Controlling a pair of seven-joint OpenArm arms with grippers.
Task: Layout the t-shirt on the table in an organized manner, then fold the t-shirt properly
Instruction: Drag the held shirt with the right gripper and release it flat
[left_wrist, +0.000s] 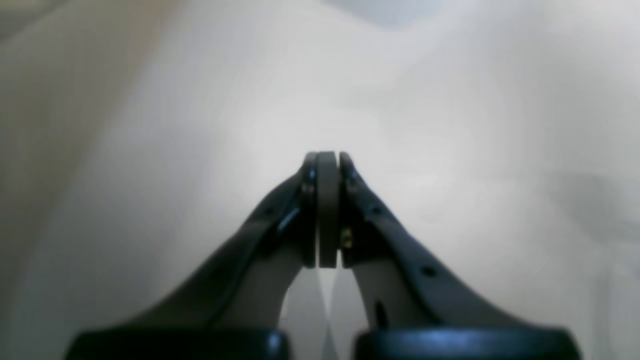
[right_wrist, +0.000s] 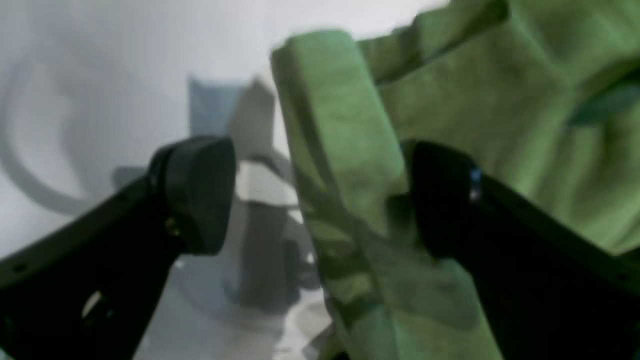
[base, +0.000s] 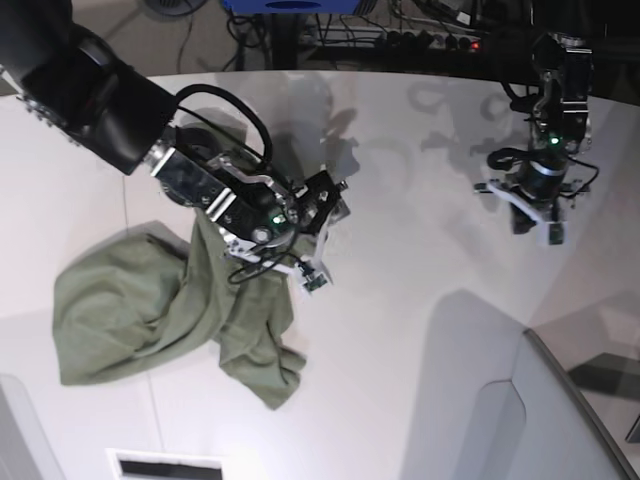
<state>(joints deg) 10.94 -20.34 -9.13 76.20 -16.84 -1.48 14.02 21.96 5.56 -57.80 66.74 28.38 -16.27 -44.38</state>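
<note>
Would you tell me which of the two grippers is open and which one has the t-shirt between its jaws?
The right gripper: its jaws stand apart around a fold of t-shirt. The left gripper is shut, over bare table.

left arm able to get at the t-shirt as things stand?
Probably not without a long move. The left hand sits shut far across the table from the t-shirt. Nothing blocks the way except the right hand, open over the cloth.
</note>
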